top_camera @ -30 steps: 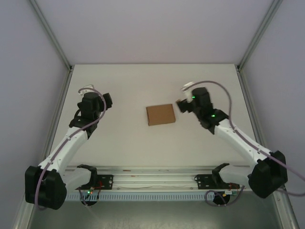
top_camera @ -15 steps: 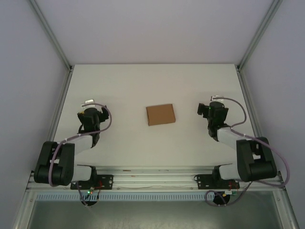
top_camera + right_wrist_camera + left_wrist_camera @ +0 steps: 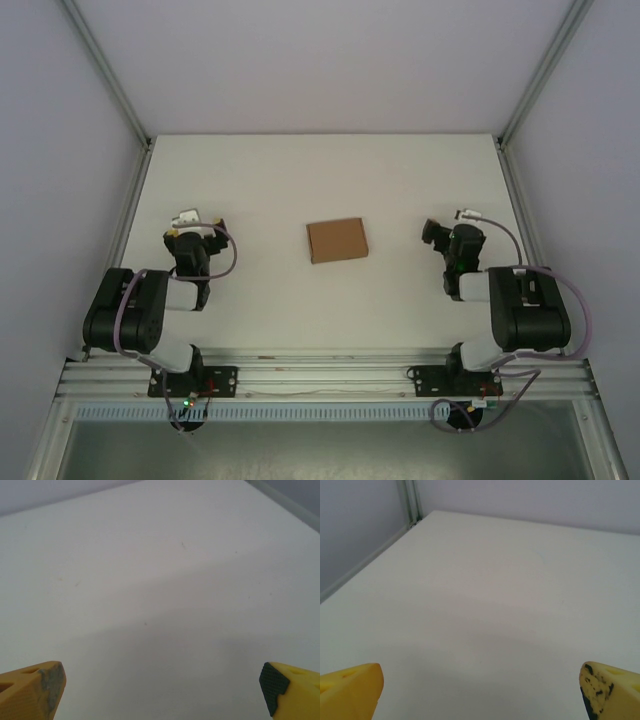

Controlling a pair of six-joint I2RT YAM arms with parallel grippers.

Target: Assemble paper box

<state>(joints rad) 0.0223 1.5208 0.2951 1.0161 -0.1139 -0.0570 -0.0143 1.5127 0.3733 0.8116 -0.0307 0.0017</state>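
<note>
**Paper box** (image 3: 337, 241): lies alone near the middle of the bench (image 3: 300, 170), about midway between the left and right edges. From overhead it is one plain brown rectangle with square corners, turned slightly off the bench edges. No loose flap, tab or open slot sticks out of its outline. A thin paler strip along its near and left sides hints at a side wall. I cannot say for certain whether it stands as a closed box or lies as a folded-flat piece.

**Left hand** (image 3: 197, 238): over the left side of the bench, well apart from the box, with its arm folded close to the near edge. In the wrist view the yellow fingertips (image 3: 351, 692) are spread wide with only bare bench between them. It holds nothing.

**Right hand** (image 3: 447, 240): mirrors the left, over the right side of the bench and well apart from the box. Its fingertips (image 3: 32, 690) are also spread wide over bare bench, and it holds nothing.

**Progress (my judgement):** with nothing gripped, both arms tucked in and the cardboard showing a tidy closed outline, the folding looks done and the box set down. At most a check that the closing flap is properly seated seems left, and these views cannot confirm that. If the piece is in fact flat, the erecting would all remain.
</note>
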